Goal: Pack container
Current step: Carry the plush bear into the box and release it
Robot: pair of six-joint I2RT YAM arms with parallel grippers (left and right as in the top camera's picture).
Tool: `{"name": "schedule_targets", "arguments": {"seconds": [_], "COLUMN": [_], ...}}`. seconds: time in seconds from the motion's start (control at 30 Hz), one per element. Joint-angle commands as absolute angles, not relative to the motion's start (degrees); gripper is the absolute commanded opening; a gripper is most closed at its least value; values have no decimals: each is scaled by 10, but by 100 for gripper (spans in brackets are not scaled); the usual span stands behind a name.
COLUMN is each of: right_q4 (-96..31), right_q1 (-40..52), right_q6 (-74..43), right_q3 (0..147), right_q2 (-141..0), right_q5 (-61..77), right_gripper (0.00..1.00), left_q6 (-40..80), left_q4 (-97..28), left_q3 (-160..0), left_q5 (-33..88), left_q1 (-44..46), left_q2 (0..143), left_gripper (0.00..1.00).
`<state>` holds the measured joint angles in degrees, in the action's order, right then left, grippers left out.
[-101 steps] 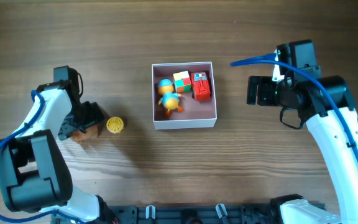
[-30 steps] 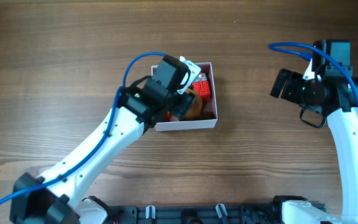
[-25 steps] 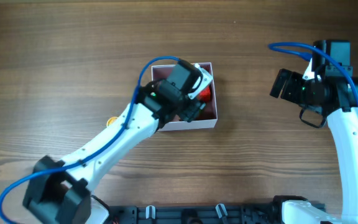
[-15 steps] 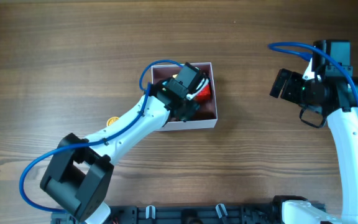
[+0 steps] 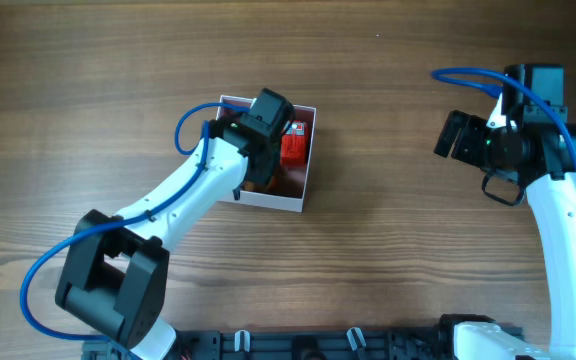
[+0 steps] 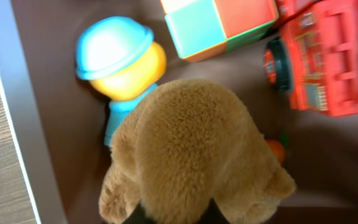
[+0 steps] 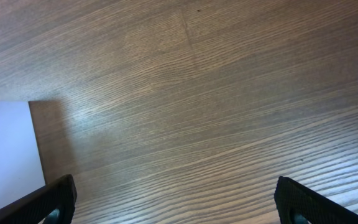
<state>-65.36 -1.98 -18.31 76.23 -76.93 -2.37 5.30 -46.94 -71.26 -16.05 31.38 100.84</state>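
The container (image 5: pixel 268 203) is a shallow white-walled box, turned askew left of the table's middle. My left gripper (image 5: pixel 268 150) reaches down into it. In the left wrist view the gripper (image 6: pixel 176 214) is shut on a tan plush bear (image 6: pixel 191 155), with fur bulging between the two dark fingers. The bear is held above the container's dark pink floor. It partly covers a figure with a blue cap (image 6: pixel 120 59). A coloured cube (image 6: pixel 225 22) and a red truck (image 6: pixel 328 56) lie beyond it. My right gripper (image 5: pixel 448 140) hangs open over bare wood to the right.
The container's white wall (image 6: pixel 17 124) runs along the left of the left wrist view, with table wood outside it. In the right wrist view both fingertips (image 7: pixel 61 199) stand far apart above the wood, and a white wall (image 7: pixel 8 149) shows at the left edge.
The container has slid left and turned askew with my left gripper inside it. The left arm has reached over to the right. The right arm has shifted a little to the right.
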Motion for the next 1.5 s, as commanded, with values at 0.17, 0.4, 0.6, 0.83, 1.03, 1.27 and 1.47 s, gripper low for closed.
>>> {"name": "schedule_targets", "arguments": {"seconds": [0.17, 0.4, 0.6, 0.83, 1.03, 1.27, 1.47], "right_q4": [-652, -653, -654, -655, -655, -655, -656], "right_q1": [-21, -21, -21, -21, -21, -21, -21], "right_q6": [-179, -176, -169, -169, -169, -169, -169], "right_q3": [764, 764, 764, 764, 764, 764, 764], "right_q2": [-760, -769, -771, -771, -771, -771, -771], "right_q5": [-17, -16, -16, -16, -16, -16, -16], "right_gripper": [100, 100, 100, 100, 100, 100, 100], "left_q6": [65, 171, 211, 197, 167, 167, 167], "left_q4": [-470, -494, -491, -489, -470, -414, -393], "left_q3": [-724, -724, -723, -722, -722, -657, -637], "left_q5": [-178, -156, 13, 67, 92, 92, 92], "left_q1": [348, 322, 261, 222, 222, 222, 222], "left_q2": [984, 918, 918, 919, 923, 939, 965], "left_gripper": [4, 4, 4, 4, 4, 4, 4]}}
